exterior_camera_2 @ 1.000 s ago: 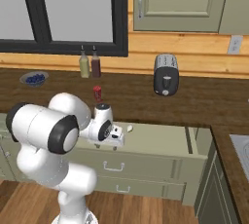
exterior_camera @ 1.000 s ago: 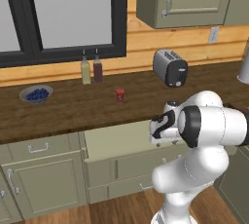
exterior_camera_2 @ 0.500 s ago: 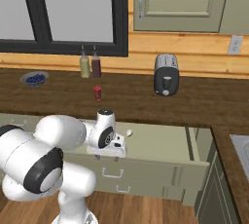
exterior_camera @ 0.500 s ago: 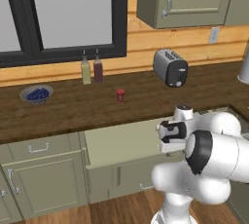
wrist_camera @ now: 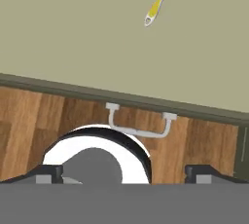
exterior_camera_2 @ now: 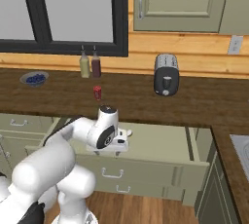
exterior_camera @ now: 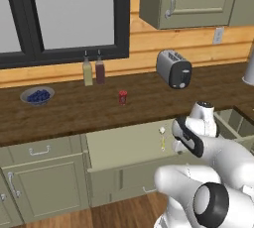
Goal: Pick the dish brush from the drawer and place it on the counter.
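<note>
Drawer (exterior_camera: pixel 124 145) stood pulled out under the counter (exterior_camera: pixel 74 110) — dish brush (exterior_camera: pixel 162 138) lay loose on its floor, toward the counter side. Gripper (wrist_camera: pixel 124 169) hung over the drawer's front edge, jaws spread wide, empty — presumably lining up for the reach.

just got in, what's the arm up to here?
The drawer stands open and the brush lies on its floor, untouched. The gripper hangs over the drawer's front edge, short of the brush, holding nothing. The counter behind carries a toaster, two bottles, a red can and a bowl.
</note>
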